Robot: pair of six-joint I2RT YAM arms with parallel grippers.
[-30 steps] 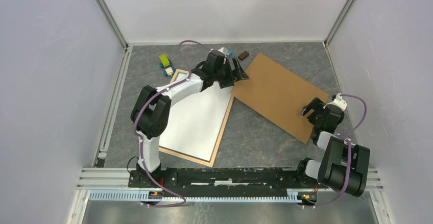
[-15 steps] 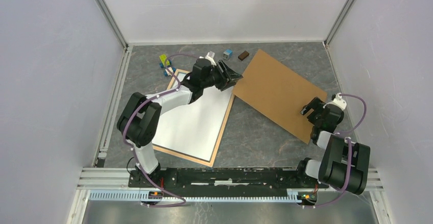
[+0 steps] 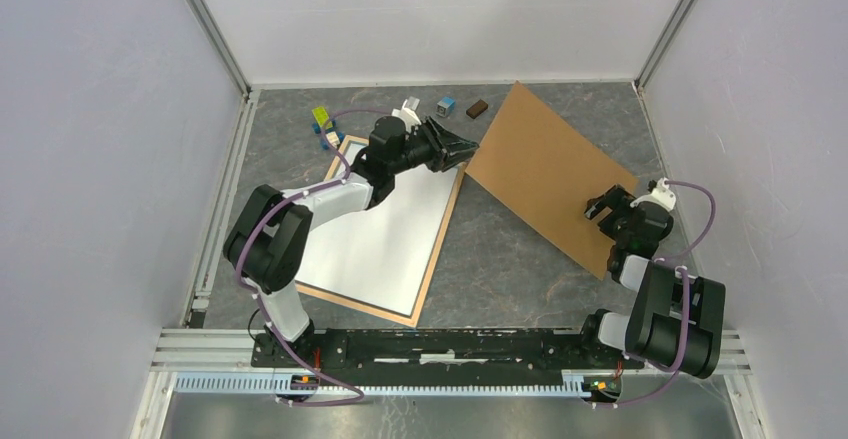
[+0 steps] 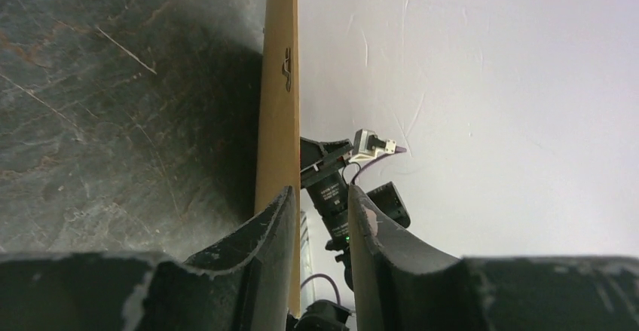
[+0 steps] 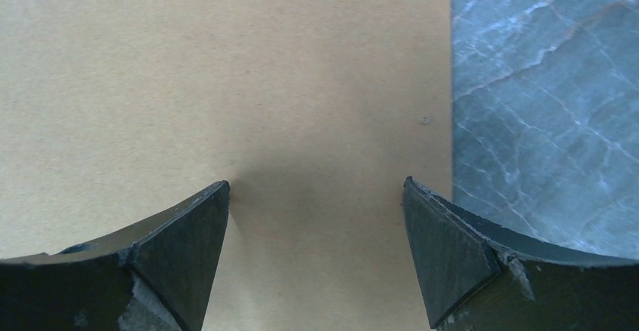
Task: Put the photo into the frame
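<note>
The frame lies flat at left centre, its light wood side up. Inside it lies the photo, plain white back up. To the right is the brown backing board, its left corner raised off the table. My left gripper is at that corner. In the left wrist view the board shows nearly edge-on and runs between the narrowed jaws of my left gripper. It lies against one finger, with a gap to the other. My right gripper is open over the board's right part, nothing between its fingers.
Small blocks lie at the back of the grey table: a yellow-green one, a blue one, a pale blue one and a brown one. White walls with metal rails enclose the table on three sides.
My left gripper rose and turned while its jaws narrowed. The board's left corner shifted toward the back and lifted. The right gripper barely moved and stayed open.
</note>
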